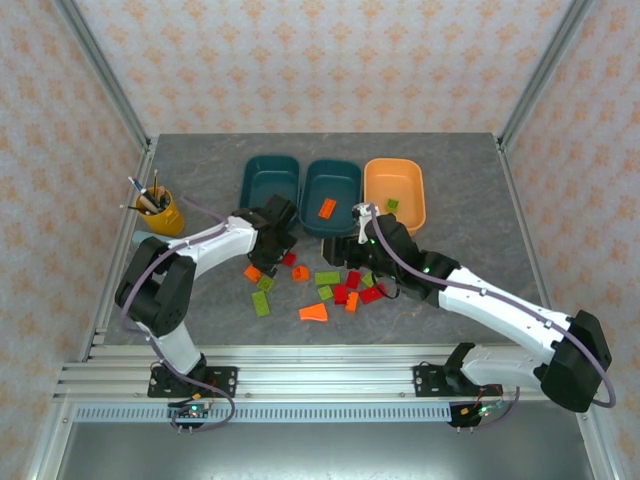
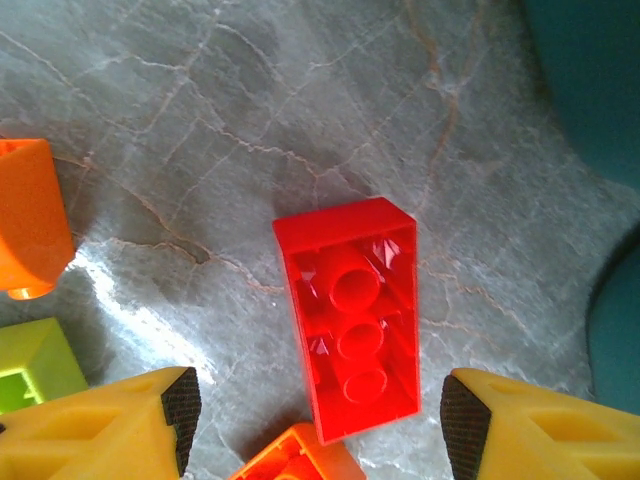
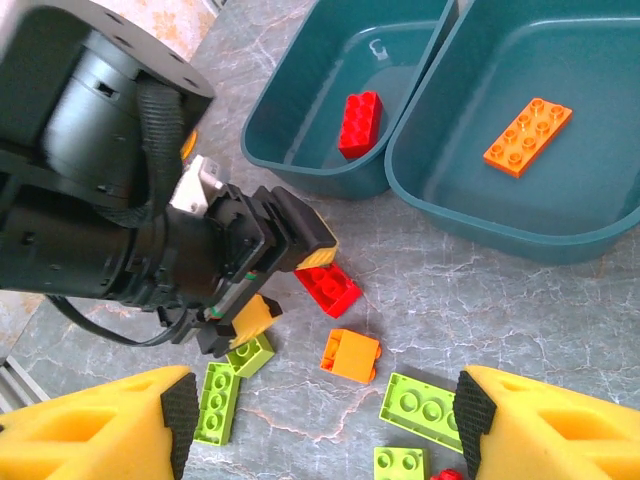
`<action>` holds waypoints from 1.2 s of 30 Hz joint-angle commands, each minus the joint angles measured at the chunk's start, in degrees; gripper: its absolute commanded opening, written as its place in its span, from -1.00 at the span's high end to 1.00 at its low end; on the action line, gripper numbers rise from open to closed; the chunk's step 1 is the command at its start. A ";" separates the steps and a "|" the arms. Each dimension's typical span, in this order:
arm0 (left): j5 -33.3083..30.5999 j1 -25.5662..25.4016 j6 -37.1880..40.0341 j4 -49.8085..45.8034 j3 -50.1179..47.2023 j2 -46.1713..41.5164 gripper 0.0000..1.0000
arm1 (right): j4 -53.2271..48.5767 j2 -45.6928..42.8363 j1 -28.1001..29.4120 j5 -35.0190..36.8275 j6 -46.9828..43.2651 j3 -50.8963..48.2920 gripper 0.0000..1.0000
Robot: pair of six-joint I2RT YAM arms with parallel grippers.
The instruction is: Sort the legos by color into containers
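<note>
Straddling an upturned red brick (image 2: 350, 320) on the tabletop (image 2: 200, 120), the left fingers (image 2: 120, 425) stand spread, clear of it; an orange brick (image 2: 295, 458) at 6 o'clock is cut off. The right fingers (image 3: 110, 430), also spread, hover above green bricks (image 3: 422, 408), teal trays (image 3: 290, 150) at 12 o'clock.

The left tray (image 1: 268, 175), middle tray (image 1: 340, 183) and right tray (image 1: 395, 180) are sitting side by side toward the far edge of the tabletop (image 1: 470, 200). Each is holding one piece: a brick (image 3: 360, 123), a flat brick (image 1: 326, 208) and a small brick (image 1: 392, 204). Loose bricks (image 1: 327, 277) are lying scattered just near of the trays, with a wedge (image 1: 314, 313) lying nearest. A cup of pens (image 1: 162, 212) is standing well to the left.
</note>
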 commanded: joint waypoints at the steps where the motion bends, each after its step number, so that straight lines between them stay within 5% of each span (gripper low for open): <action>1: -3.13 -0.28 -2.11 -0.89 2.28 2.35 -0.36 | -0.02 -0.96 0.37 1.66 0.58 -0.82 -0.40; 8: -3.41 -0.52 -2.72 -2.61 3.10 5.13 -0.12 | -0.29 -0.86 0.36 1.87 0.67 -0.88 -0.41; 16: -4.22 -0.53 -2.08 -2.39 2.06 5.43 0.53 | -0.28 -0.44 0.37 2.27 0.99 -0.80 -0.40; 29: -10.80 0.32 10.47 -14.44 6.45 -9.46 0.57 | -0.81 -1.10 0.28 4.93 1.38 3.12 -0.41; 36: -11.33 7.68 28.38 -21.87 23.71 -2.14 0.56 | 2.16 1.09 -2.61 4.07 4.47 6.23 -0.41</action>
